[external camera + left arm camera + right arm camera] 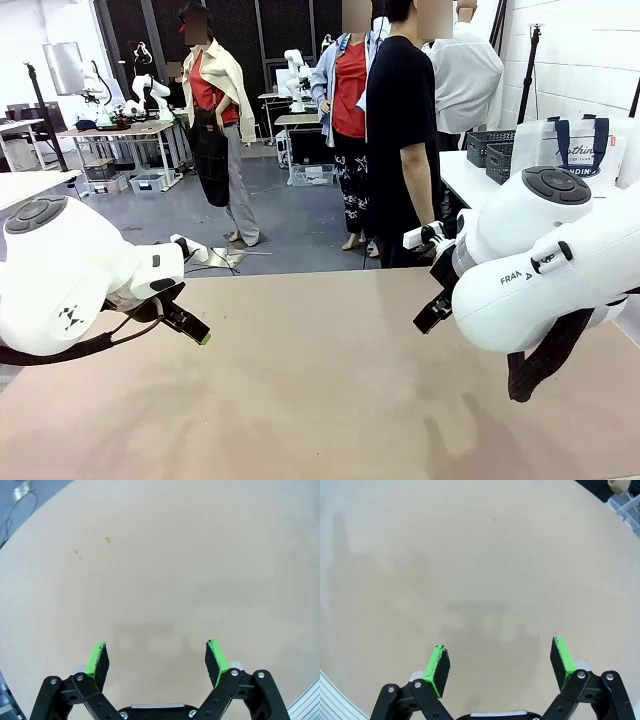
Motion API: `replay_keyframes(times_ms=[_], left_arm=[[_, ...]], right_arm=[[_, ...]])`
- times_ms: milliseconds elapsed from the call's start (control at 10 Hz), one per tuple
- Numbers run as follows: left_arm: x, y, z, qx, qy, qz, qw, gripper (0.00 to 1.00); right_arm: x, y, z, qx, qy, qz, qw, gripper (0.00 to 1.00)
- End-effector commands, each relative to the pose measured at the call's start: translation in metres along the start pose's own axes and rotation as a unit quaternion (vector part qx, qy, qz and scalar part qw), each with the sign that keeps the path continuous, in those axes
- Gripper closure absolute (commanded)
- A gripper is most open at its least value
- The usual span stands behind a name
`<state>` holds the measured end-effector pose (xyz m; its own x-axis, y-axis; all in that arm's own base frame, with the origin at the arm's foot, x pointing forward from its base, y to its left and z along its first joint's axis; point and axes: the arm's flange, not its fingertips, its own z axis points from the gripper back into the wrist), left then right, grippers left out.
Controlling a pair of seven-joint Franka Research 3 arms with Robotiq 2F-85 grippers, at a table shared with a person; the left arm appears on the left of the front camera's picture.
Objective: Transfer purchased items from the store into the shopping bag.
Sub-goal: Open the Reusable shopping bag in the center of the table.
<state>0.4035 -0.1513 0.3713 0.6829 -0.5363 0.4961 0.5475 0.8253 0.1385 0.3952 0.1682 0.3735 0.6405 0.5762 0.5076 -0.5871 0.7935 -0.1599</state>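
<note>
**Q:** How far along is the transfer?

**Operator:** I judge it barely begun. The shopping bag [585,150] stands upright on a white side table [460,178] at the far right, behind my right arm [560,270] and well apart from both pairs of jaws. I cannot tell whether anything is in it. My left jaws are spread wide, with nothing between the green pads [97,657]. My right jaws are likewise released and hold nothing. By my reading, all the picking and bagging is left to do.

**Q:** And the surface and room?

**Operator:** The tabletop [320,400] is plain matte tan, bare beneath both wrists apart from a few faint specks [107,540]. A person in black [400,130] stands at its far edge, with others behind. Dark lattice baskets [492,150] sit just beside the bag. Grey floor and other workbenches lie beyond.
</note>
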Motion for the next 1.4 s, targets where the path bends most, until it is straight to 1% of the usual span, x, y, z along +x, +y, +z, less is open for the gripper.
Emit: replay_keyframes(times_ms=[0, 1300], left_arm=[[-0.0002, 0.0006, 0.0001, 0.000, 0.000, 0.001, 1.000, 0.00], [-0.0002, 0.0006, 0.0001, 0.000, 0.000, 0.001, 1.000, 0.00]], right_arm=[[0.0000, -0.0001, 0.0000, 0.000, 0.000, 0.000, 1.000, 0.00], [0.0000, -0.0001, 0.0000, 0.000, 0.000, 0.000, 1.000, 0.00]])
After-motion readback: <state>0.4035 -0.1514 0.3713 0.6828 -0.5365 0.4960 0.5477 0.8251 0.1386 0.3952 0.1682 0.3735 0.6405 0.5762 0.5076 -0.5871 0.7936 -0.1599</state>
